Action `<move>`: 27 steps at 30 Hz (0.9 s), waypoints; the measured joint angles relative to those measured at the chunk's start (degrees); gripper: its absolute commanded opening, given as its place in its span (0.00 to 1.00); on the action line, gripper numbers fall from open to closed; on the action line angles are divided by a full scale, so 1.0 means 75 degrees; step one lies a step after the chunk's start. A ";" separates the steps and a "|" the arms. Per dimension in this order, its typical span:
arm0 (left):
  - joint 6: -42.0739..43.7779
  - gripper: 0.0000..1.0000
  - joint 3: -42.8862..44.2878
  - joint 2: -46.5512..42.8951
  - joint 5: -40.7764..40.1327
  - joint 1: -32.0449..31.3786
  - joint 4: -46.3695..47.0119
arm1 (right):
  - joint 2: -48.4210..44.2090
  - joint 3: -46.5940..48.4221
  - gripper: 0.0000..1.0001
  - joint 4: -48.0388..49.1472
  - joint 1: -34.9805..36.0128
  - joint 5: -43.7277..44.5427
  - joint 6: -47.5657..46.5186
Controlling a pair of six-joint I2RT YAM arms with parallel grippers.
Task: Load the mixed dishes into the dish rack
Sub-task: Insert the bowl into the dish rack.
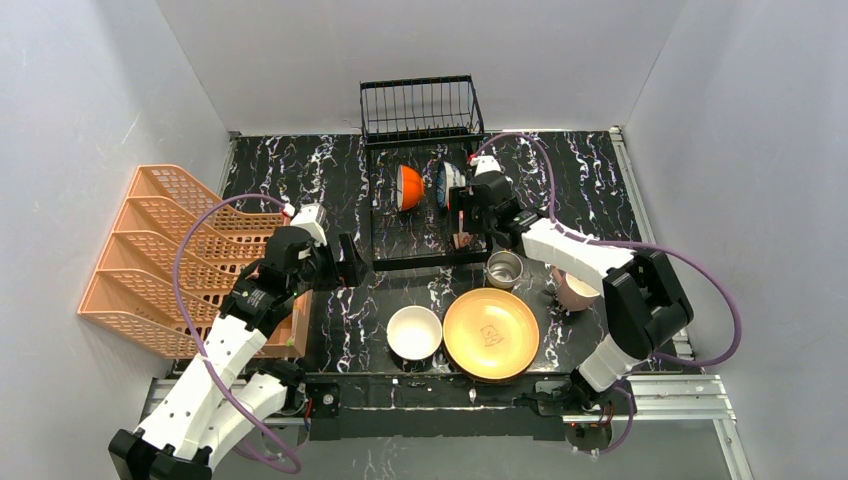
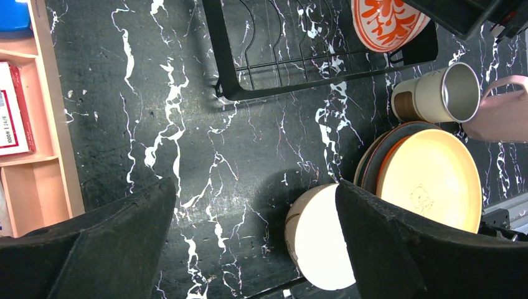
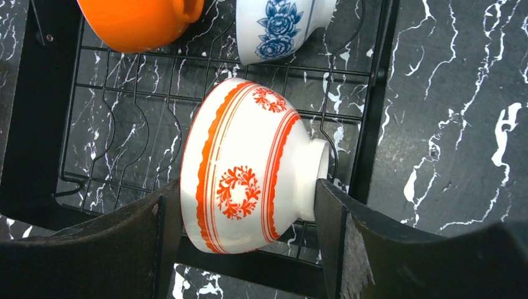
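Observation:
The black wire dish rack [image 1: 420, 180] stands at the back centre. An orange bowl [image 1: 409, 187] and a blue-patterned bowl [image 1: 447, 182] stand on edge in it. My right gripper [image 1: 463, 225] is shut on a white bowl with red floral print [image 3: 249, 168]. It holds the bowl on its side over the rack's [image 3: 373, 124] front right part, one finger at the rim and one at the foot. My left gripper [image 1: 345, 262] is open and empty, left of the rack's front edge. In front stand a white bowl [image 1: 414, 331], the yellow plate [image 1: 491, 332], a steel cup [image 1: 504, 269] and a pink mug [image 1: 573, 290].
An orange plastic lattice rack [image 1: 160, 250] with compartments stands at the left. In the left wrist view the yellow plate [image 2: 429, 180] lies on darker plates, next to the white bowl [image 2: 317, 240], steel cup [image 2: 439, 93] and mug [image 2: 501, 115].

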 measured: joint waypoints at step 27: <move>0.0000 0.98 -0.0006 -0.0006 -0.0003 0.0000 0.0000 | 0.0239 -0.0396 0.44 0.0606 -0.0015 -0.0373 0.0927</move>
